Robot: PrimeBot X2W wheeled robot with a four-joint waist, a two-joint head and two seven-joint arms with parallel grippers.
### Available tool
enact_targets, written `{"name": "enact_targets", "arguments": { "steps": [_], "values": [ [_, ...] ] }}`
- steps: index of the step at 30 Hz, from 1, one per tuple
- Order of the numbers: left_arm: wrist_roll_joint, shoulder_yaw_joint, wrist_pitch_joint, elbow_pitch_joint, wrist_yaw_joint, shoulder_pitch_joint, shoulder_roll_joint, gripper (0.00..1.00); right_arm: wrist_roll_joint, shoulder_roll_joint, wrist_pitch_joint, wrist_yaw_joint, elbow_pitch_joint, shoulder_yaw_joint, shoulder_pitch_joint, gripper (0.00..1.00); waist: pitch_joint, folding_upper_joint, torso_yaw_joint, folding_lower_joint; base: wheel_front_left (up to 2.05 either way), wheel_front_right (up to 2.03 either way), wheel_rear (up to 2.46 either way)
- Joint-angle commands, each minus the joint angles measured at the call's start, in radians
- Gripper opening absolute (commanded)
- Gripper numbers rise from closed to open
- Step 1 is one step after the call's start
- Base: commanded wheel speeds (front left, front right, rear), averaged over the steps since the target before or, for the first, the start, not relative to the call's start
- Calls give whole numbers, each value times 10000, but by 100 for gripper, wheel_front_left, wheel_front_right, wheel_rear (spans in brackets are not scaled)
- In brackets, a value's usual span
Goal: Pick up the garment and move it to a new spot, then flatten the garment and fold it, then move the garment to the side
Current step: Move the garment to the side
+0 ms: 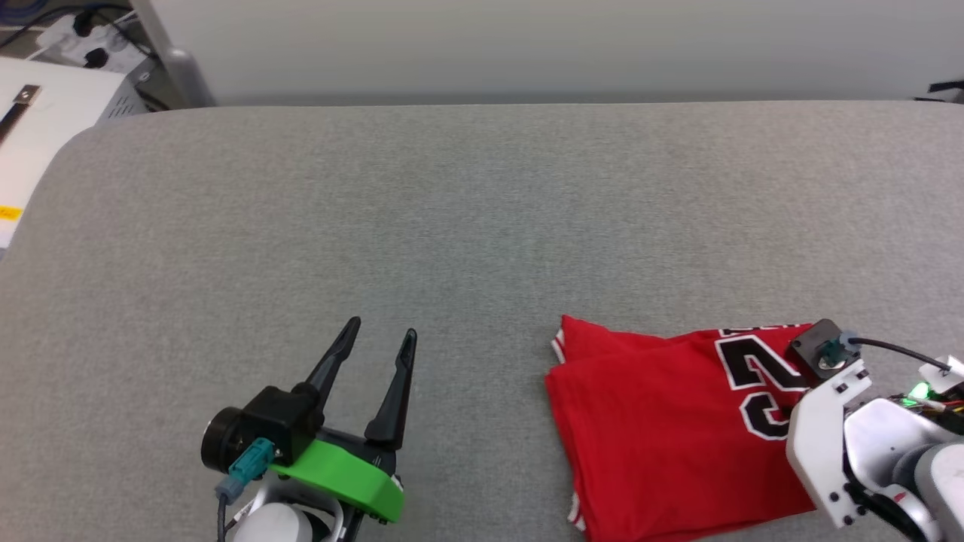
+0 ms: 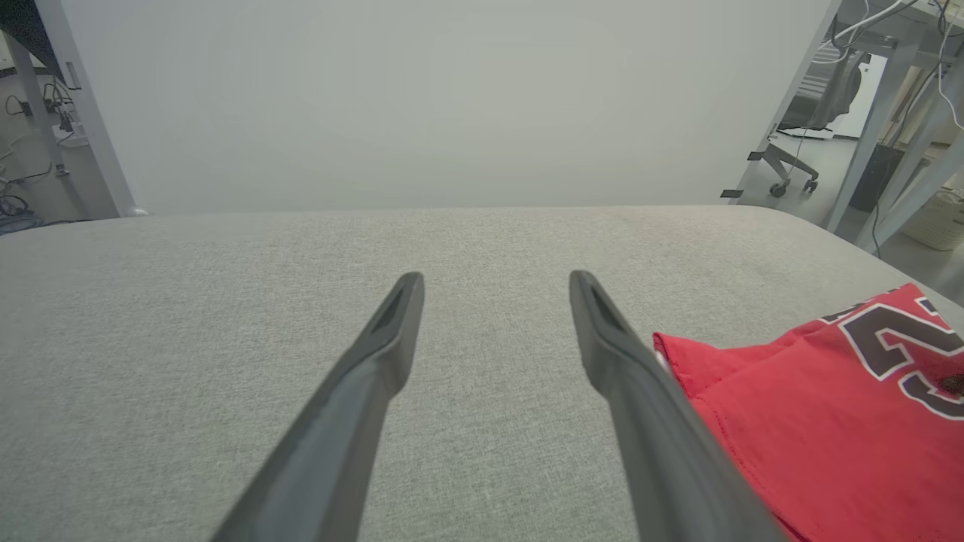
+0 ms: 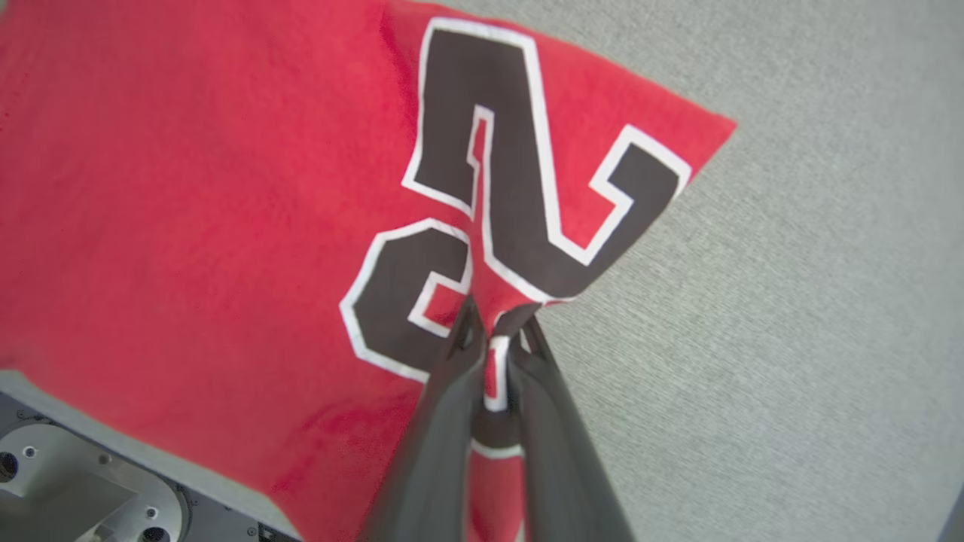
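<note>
Garment (image 1: pixel 663 429): folded, red, lying on the near right of the table (image 1: pixel 452 211), black white-edged number facing up.
Garment edges: left edge fairly straight, with striped trim peeking out at its far and near corners; far edge slanting toward the right; near edge cut off by the bottom of the head view.
Right gripper (image 3: pixel 497 316): fingers pressed close, pinching a small peak of cloth at the number's lower part; fabric around it drawn into creases.
Left gripper (image 1: pixel 382 328): fingers spread with nothing between them, pointing far, over bare table at the near middle-left, apart from the garment's left edge.
Gap: a strip of bare grey cloth between the left gripper and the garment.
Open room: wide bare surface to the left, through the middle and all along the far side.
Table edges: far edge straight against a pale wall (image 1: pixel 527 45); far-left corner rounded; right side curving off just beyond the garment in the left wrist view.
Beyond the left edge: white unit (image 1: pixel 45 128) with cables.
</note>
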Motion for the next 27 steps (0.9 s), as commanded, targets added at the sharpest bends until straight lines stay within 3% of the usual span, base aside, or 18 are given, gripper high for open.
{"name": "enact_targets", "arguments": {
  "steps": [1,6,7,11,18,27],
  "values": [
    [-59,-102,-59,-29,-28,40,43,100,46,-406,-55,-7,-52,128,-250,0,-127,-1,-869,0,0,0,0],
    [-15,-508,-59,-211,-28,-156,-6,100,203,-2018,-355,-7,50,579,-814,0,189,-1,-1720,0,0,0,0],
    [64,-870,-59,-335,-28,-395,44,100,293,-2812,-703,-7,349,776,-1152,0,556,-1,-2141,0,0,0,0],
    [153,-1321,-59,-565,-28,-915,182,100,401,-3673,-1303,-7,1040,761,-1574,0,1288,-1,-2618,0,0,0,0],
    [293,-1913,-59,-991,-29,-1898,567,100,330,-4174,-2849,-7,2749,-191,-2013,0,2611,-1,-2948,0,0,0,0],
    [467,-2259,249,-2007,-29,-3059,1074,100,-261,-3644,-5004,-7,5456,-1777,-3058,0,4261,-1,-2766,0,0,0,0]
  ]
}}
